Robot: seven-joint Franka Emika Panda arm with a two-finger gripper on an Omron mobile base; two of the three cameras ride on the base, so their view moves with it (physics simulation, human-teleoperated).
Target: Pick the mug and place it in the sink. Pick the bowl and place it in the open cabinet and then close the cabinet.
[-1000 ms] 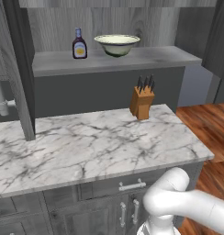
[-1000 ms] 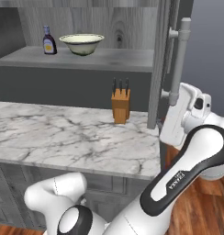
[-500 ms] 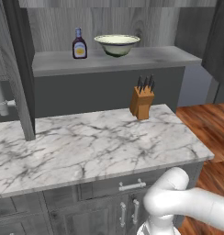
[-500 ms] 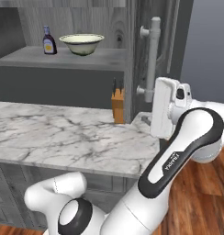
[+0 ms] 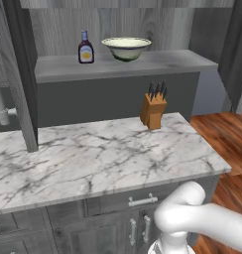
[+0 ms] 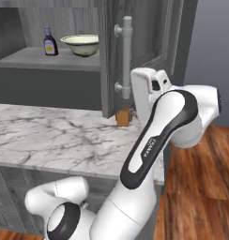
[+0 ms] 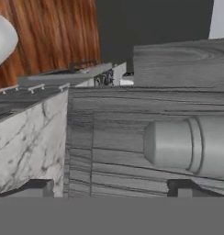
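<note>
The pale cream-green bowl sits on the grey shelf of the dark wall cabinet. The cabinet's right door stands partly swung in, with its silver bar handle facing the room. My white hand is against that door just right of the handle. In the hand view my gripper is open, its jaws wide apart in front of the door's wood grain, with the handle's end close ahead. The left door stands open. The mug and the sink are out of view.
A dark sauce bottle stands left of the bowl. A wooden knife block sits on the marble counter, half hidden behind the door in the right base view. Wooden floor lies to the right.
The right cabinet door has swung leftward toward shut, with my hand moving along behind it. It now covers most of the knife block in the right base view.
</note>
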